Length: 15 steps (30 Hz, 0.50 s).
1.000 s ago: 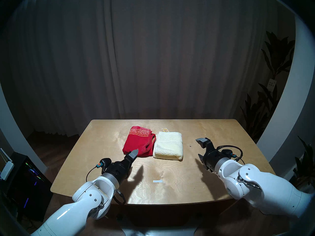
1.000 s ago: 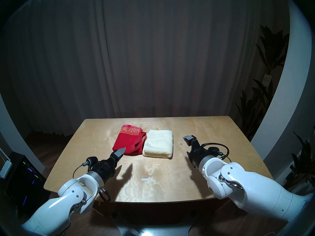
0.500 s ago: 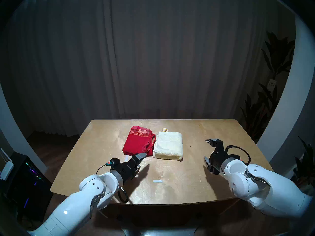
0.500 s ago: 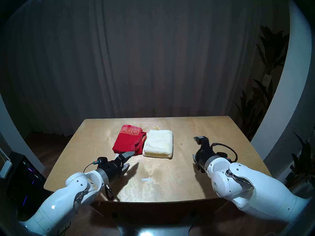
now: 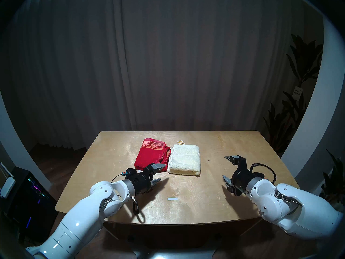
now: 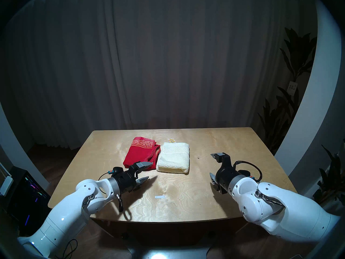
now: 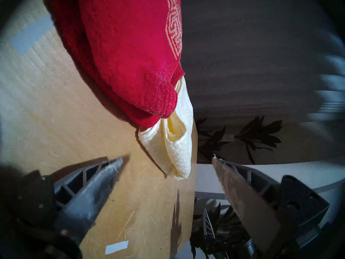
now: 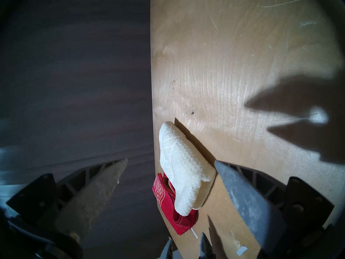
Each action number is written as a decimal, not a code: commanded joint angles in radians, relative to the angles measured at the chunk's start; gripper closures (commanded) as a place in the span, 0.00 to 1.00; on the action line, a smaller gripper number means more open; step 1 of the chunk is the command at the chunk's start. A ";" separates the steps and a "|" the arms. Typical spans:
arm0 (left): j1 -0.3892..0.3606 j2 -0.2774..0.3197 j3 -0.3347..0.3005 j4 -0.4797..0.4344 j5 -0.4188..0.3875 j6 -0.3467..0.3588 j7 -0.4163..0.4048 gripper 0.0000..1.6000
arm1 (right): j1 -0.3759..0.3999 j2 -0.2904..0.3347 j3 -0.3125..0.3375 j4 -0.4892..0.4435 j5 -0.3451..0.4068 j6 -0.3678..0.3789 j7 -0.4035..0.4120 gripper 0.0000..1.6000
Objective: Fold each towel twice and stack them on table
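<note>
The red towel [image 5: 152, 155] and the cream towel [image 5: 184, 160] lie folded on the tabletop [image 5: 233, 197], edges touching, red to the cream's left — likely paired for stacking. The left gripper [image 5: 158, 175] sits just before the red towel's near corner, jaws wide and empty; the right gripper [image 5: 228, 169] hovers well right of the cream towel, equally spread, holding nothing. The left wrist view best exposes the cream towel's layered fold ends [image 7: 175, 140] — the head views show less of them.
</note>
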 commanded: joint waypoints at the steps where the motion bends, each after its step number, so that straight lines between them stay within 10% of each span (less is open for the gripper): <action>1: -0.054 0.010 0.011 -0.032 0.005 0.029 0.049 0.00 | 0.065 -0.010 -0.036 0.040 -0.054 0.117 0.035 0.00; 15: -0.094 -0.048 0.021 -0.015 -0.017 -0.051 0.256 0.00 | 0.157 -0.085 -0.093 0.111 -0.092 0.167 0.015 0.00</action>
